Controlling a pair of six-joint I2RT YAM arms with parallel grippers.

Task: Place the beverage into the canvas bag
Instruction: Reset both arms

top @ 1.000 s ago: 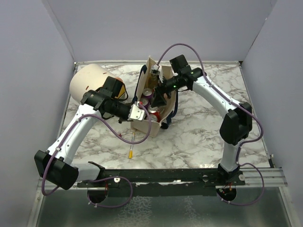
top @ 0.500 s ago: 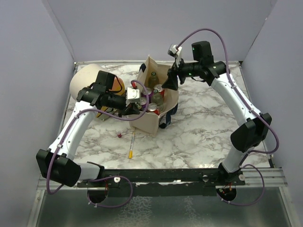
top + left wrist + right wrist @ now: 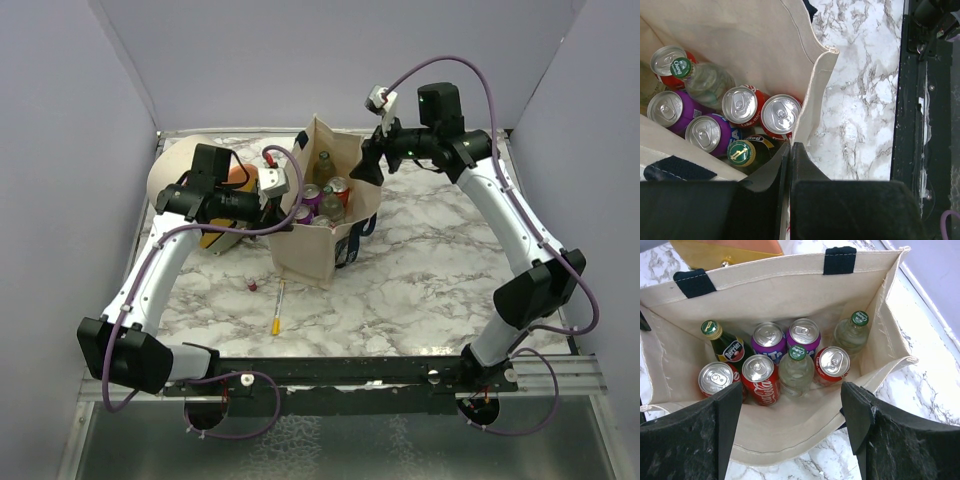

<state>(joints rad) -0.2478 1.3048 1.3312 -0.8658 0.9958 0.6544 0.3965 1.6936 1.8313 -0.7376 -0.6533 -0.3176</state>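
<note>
The cream canvas bag [image 3: 310,250] stands upright mid-table with its mouth open. Inside stand several beverages: red cola cans [image 3: 761,379], purple cans [image 3: 803,337], clear green-capped bottles [image 3: 796,371] and a green Perrier bottle [image 3: 725,345]. My left gripper [image 3: 280,200] is shut on the bag's near-left rim [image 3: 810,100], the fabric pinched between its fingers [image 3: 800,165]. My right gripper [image 3: 368,168] hovers open above the bag's far-right edge. In its wrist view the right gripper [image 3: 791,392] has nothing between its fingers [image 3: 856,412] and looks at a slant into the bag [image 3: 790,290].
A cream-and-orange drum-shaped thing [image 3: 185,170] lies behind my left arm at the back left. One thin yellow stick [image 3: 277,310] and a small red bit [image 3: 252,286] lie on the marble in front of the bag. A black rail [image 3: 380,372] runs along the near edge.
My right gripper rose out of the bag and drew back toward the far right, empty. My left gripper moved back with the rim, and the bag's mouth opened wider.
</note>
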